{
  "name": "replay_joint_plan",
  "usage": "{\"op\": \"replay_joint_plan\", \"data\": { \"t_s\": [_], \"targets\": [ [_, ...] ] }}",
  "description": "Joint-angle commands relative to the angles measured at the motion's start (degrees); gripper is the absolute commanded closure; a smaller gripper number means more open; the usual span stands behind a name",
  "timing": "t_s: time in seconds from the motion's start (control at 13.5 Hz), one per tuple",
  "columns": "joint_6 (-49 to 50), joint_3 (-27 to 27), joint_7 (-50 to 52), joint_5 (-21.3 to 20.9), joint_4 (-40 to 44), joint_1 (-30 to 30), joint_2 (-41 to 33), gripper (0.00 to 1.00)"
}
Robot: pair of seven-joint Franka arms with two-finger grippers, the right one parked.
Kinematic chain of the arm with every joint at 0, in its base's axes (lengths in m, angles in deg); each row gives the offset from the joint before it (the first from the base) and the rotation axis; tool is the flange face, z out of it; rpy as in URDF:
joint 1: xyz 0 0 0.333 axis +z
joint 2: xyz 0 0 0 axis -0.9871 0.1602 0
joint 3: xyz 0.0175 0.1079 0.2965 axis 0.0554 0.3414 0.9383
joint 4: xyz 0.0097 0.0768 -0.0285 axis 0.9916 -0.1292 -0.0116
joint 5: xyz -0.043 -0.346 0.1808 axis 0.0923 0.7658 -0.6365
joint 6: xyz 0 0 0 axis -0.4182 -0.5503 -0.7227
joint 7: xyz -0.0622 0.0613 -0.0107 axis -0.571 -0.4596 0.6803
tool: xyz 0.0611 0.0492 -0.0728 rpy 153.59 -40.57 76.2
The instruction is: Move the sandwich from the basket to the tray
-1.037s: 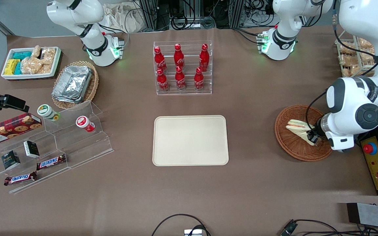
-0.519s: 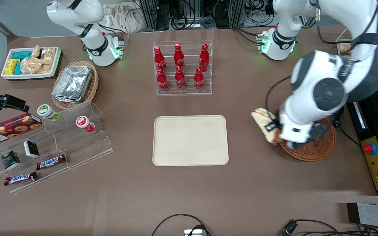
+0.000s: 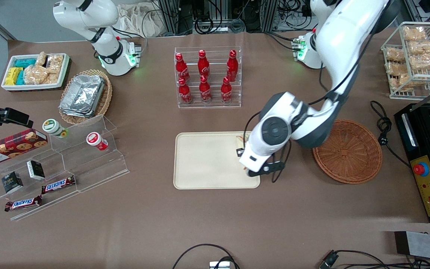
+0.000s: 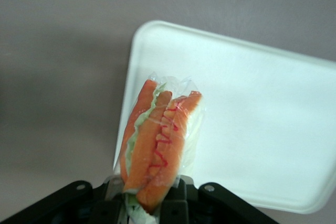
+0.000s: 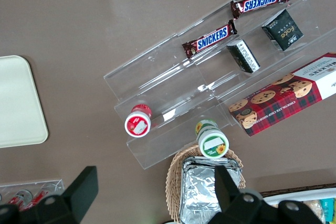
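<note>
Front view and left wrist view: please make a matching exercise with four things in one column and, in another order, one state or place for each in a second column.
Things:
1. sandwich
2. basket
3. tray
4. gripper

States or places:
A. nothing lies in it, toward the working arm's end of the table
B. shut on the wrapped wedge, above the tray's edge
C. flat on the table, nearer the front camera than the bottle rack
D. held in the air, not yet set down

Pairs: 1-D, 2-A, 3-C, 4-B
</note>
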Motion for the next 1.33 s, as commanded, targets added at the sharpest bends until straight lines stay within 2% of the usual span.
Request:
{"op": "replay_joint_plan", "data": {
  "t_s": [0.0, 0.3, 0.44, 0.52, 0.59, 0.67, 0.96, 1.26],
  "targets": [
    [1.0, -0.1, -0.8, -3.3, 3.1, -1.5, 4.1, 1.00],
    [1.0, 0.0, -0.9, -7.7, 3.1, -1.4, 7.0, 0.98],
    [0.9, 0.0, -0.8, -7.7, 3.2, -1.4, 7.8, 0.83],
    [1.0, 0.0, -0.6, -7.8, 3.2, -1.4, 7.7, 0.58],
    [0.8, 0.1, -0.8, -8.0, 3.3, -1.4, 7.9, 0.11],
    [0.4, 0.1, -0.8, -8.6, 3.5, -1.4, 8.0, 0.00],
    [1.4, 0.1, -0.5, -9.1, 3.7, -0.5, 4.5, 0.00],
    [9.3, -0.1, -3.2, -8.0, 1.5, 3.5, -4.6, 0.00]
  ]
}}
